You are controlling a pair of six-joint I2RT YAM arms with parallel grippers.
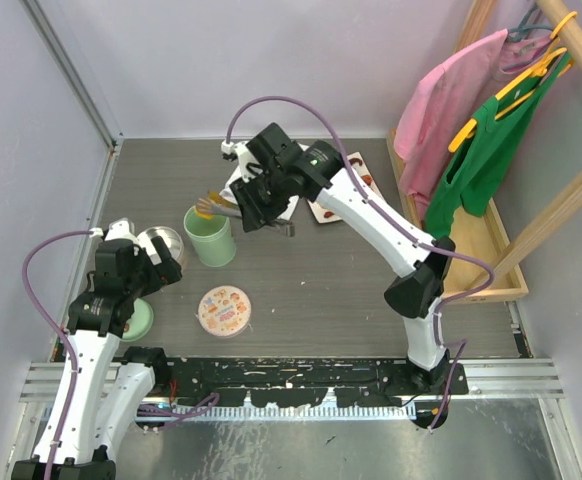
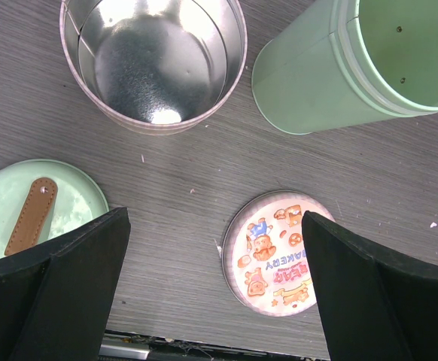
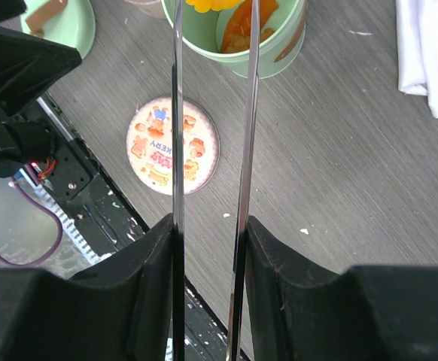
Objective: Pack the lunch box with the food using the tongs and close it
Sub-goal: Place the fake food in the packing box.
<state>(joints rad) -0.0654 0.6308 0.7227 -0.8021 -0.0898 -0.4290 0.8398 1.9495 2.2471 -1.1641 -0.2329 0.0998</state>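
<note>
- Tongs point(image 3: 177, 113), long and thin, were pinched between the fingers of the right gripper point(image 3: 210, 226), their two metal arms held a little apart.
- The tongs reached out over a mint-green lunch box point(image 3: 279, 64), a tall round cup standing open on the dark wood-grain table point(image 1: 321, 290).
- Food point(image 3: 241, 26) lay inside the lunch box: orange and yellow pieces. The tong tips ran past the top of the wrist view, so I could not tell whether they gripped a piece.
- The left gripper point(image 2: 215, 226) hovered with its jaws spread wide and nothing between them.
- Below it sat a round printed lid point(image 2: 275, 256) with cartoon pictures, flat on the table.
- An open steel tin point(image 2: 226, 45) stood just beside the lunch box.
- A mint-green lid point(image 2: 8, 203) with a brown strap point(image 2: 31, 214) lay near the left finger.
</note>
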